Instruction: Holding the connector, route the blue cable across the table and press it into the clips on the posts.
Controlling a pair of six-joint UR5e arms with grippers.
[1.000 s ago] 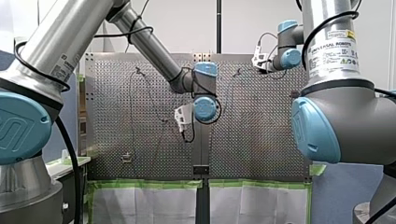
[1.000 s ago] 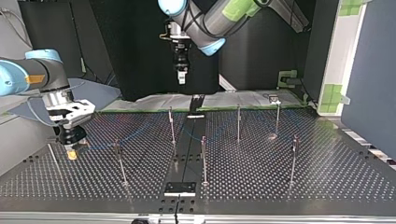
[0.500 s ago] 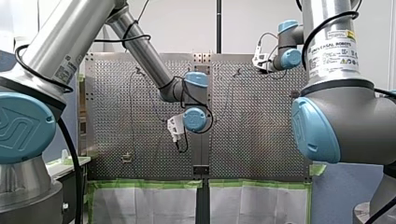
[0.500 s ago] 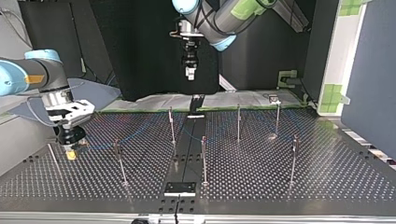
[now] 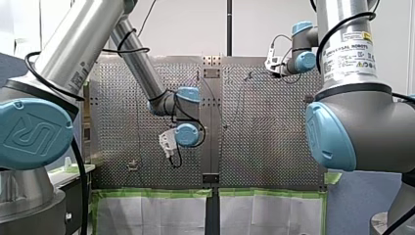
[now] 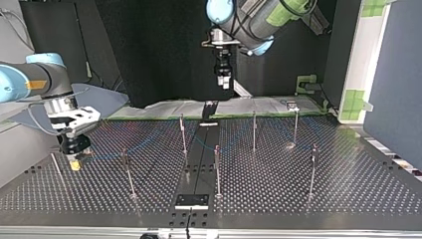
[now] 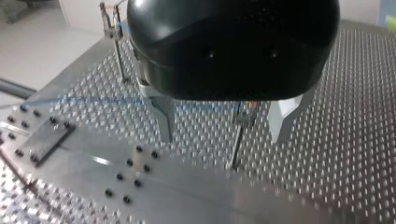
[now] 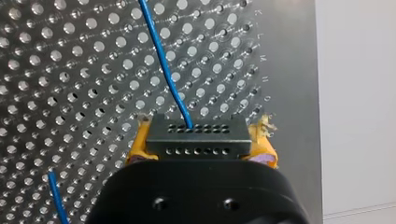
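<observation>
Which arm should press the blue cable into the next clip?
Left, probably. My left end effector hangs open above the middle of the table, a post showing between its fingers with the blue cable at it. My right end effector is shut on the connector near the table's edge.

The connector point(image 8: 196, 134) is half hidden, and the blue cable point(image 8: 163, 65) runs past the right wrist view's edge.
</observation>
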